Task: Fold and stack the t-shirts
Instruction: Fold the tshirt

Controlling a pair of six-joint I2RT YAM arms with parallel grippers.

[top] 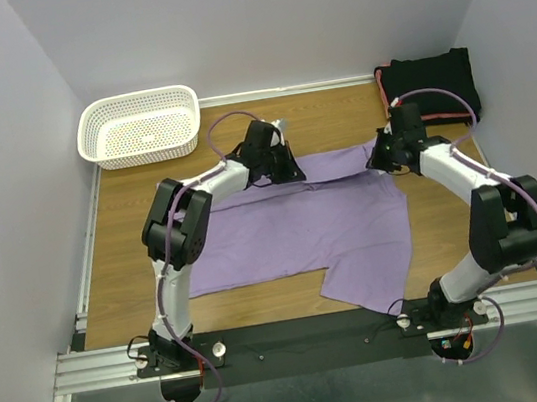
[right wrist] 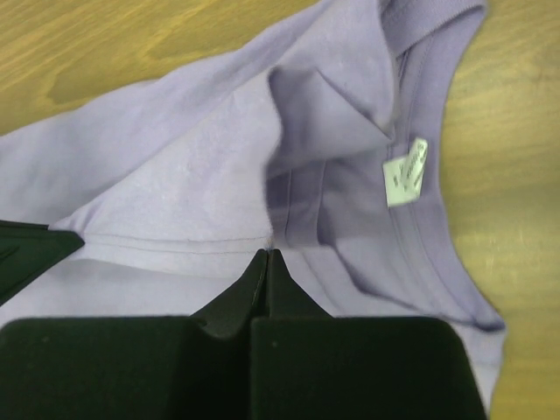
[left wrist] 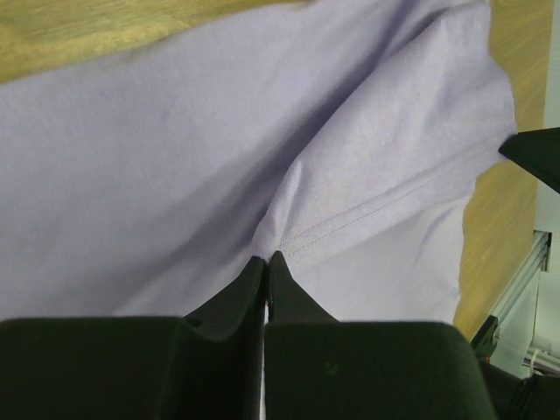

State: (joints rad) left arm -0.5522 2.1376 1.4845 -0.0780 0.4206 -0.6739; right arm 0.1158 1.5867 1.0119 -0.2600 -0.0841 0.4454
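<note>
Top external: lavender shirt (top: 294,233) spread sideways on counter (top: 125,253); folded black shirts (top: 430,86) far right. Left jaws clamped midway along its far side, right jaws clamped near collar. Judged: lengthwise fold starting. Next: lift together, carry edge nearward evenly.

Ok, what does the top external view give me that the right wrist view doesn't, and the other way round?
Only top external: the white basket at the far left and the folded black shirts at the far right, one with a coral-red edge. It also shows the lavender shirt spread out whole. Only right wrist: the neck label, and the right hand shut on a pinched fold of cloth. Both: the lavender shirt and the wooden table.
</note>
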